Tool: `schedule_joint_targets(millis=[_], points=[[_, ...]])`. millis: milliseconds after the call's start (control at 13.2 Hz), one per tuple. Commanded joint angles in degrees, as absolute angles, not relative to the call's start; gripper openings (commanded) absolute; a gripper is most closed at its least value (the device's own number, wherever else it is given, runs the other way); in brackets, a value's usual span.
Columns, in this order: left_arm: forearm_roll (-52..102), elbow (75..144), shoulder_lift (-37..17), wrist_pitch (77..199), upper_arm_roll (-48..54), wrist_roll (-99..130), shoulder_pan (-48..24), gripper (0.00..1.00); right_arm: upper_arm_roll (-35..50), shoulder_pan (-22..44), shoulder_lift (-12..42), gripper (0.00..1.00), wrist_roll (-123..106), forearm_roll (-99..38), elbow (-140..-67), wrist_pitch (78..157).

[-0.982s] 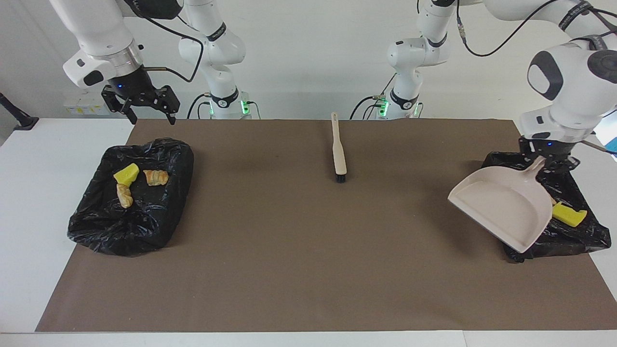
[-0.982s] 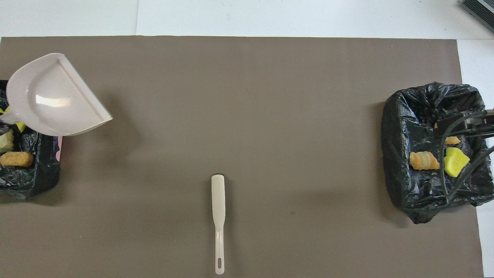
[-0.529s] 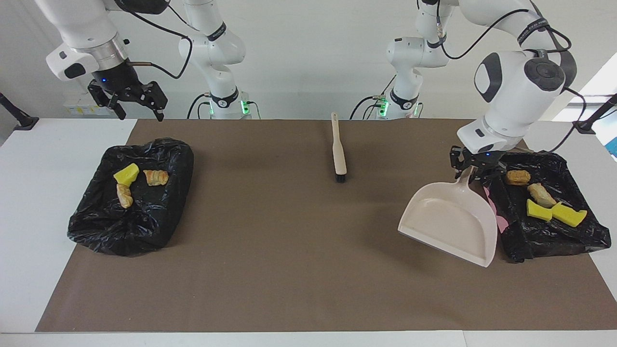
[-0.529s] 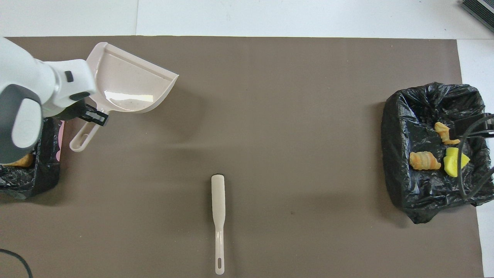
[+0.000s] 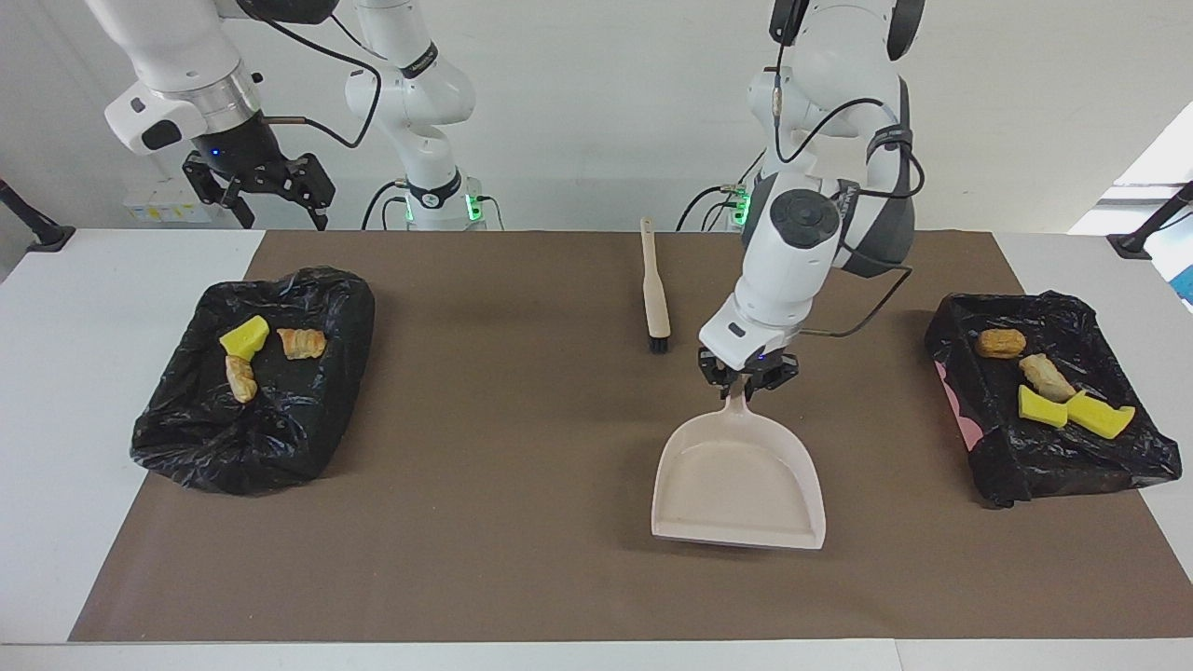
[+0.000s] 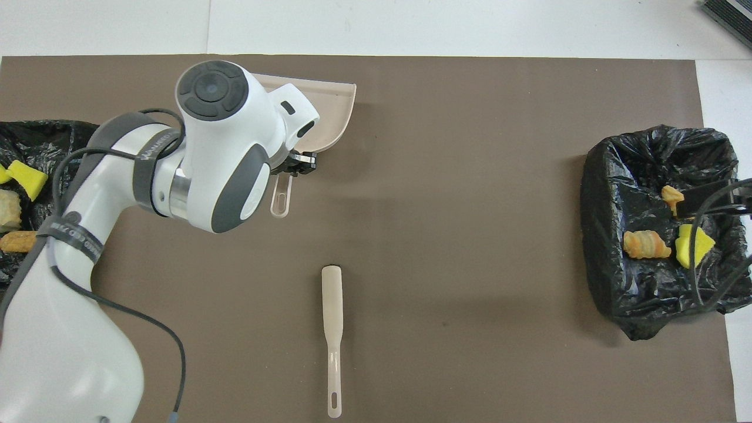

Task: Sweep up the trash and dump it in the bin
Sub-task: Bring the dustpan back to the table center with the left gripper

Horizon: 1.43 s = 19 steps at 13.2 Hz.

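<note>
**Dustpan in left gripper over mat; trash lying in two lined bins**

Item 1. Left gripper (image 5: pixel 747 384): clenching the handle of the beige dustpan (image 5: pixel 739 485), the arm reaching out over the middle of the brown mat (image 5: pixel 522 578). The dustpan is sitting low over the mat, or on it; which cannot be told. Its handle is pointing toward the robots, its open mouth away from them. The pan is showing nothing inside. In the overhead view the arm is covering most of the pan.

Item 2. Right gripper (image 5: pixel 270 191): hanging in the air with fingers spread and holding nothing, over the table edge toward the right arm's end, on the robots' side of the nearby bin. This arm is waiting.

Item 3. Brush (image 5: pixel 653 289): lying flat on the mat, nearer to the robots than the dustpan, handle toward the robots, dark bristles pointing away. Nothing is touching it.

Item 4. Bin at the right arm's end (image 5: pixel 308 410), lined with black bag: holding three bits of trash, namely a yellow sponge chunk (image 5: pixel 244 336), an orange-brown piece (image 5: pixel 302 343) and a second brownish piece (image 5: pixel 241 378).

Item 5. Bin at the left arm's end (image 5: pixel 1109 447), also lined in black: holding four bits, namely an orange-brown piece (image 5: pixel 1000 344), a pale lump (image 5: pixel 1046 376) and two yellow sponge chunks (image 5: pixel 1041 407) lying side by side.
</note>
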<state>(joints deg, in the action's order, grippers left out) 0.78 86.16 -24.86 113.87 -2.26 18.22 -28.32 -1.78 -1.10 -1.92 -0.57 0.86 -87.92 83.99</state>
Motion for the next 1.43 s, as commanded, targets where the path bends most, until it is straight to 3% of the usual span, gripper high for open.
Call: schedule_joint_targets(millis=[0, 151, 755, 831, 982, 1133, 1359], points=[[2.6, 83.4, -28.1, 117.1, -3.3, 23.5, -30.9, 0.00, -1.6, -1.3, -3.4, 1.00, -0.1, 0.2, -89.5, 83.6], [3.3, 83.8, -30.4, 118.7, -3.2, 24.8, -33.2, 0.00, -1.6, -1.4, -3.4, 1.00, -0.1, 0.2, -89.5, 83.6], [7.5, 90.1, -28.0, 117.8, -3.3, 25.0, -33.5, 0.02, -1.6, -1.4, -3.4, 1.00, -0.1, 0.2, -89.5, 83.6], [7.4, 90.1, -27.9, 117.2, -3.3, 25.0, -33.5, 0.15, -1.6, -1.3, -3.4, 1.00, -0.1, 0.2, -89.5, 83.6], [6.7, 89.6, -27.9, 116.9, -3.4, 25.0, -33.6, 0.65, -1.6, -1.3, -3.4, 1.00, -0.1, 0.2, -89.5, 83.6], [6.3, 89.3, -26.6, 116.9, -3.6, 24.5, -33.2, 1.00, -1.6, -1.4, -3.4, 1.00, -0.1, 0.2, -89.5, 83.6], [5.5, 91.7, -20.9, 115.7, -4.0, 23.8, -31.2, 1.00, -1.6, -1.3, -3.4, 1.00, -0.1, 0.2, -89.5, 83.6]])
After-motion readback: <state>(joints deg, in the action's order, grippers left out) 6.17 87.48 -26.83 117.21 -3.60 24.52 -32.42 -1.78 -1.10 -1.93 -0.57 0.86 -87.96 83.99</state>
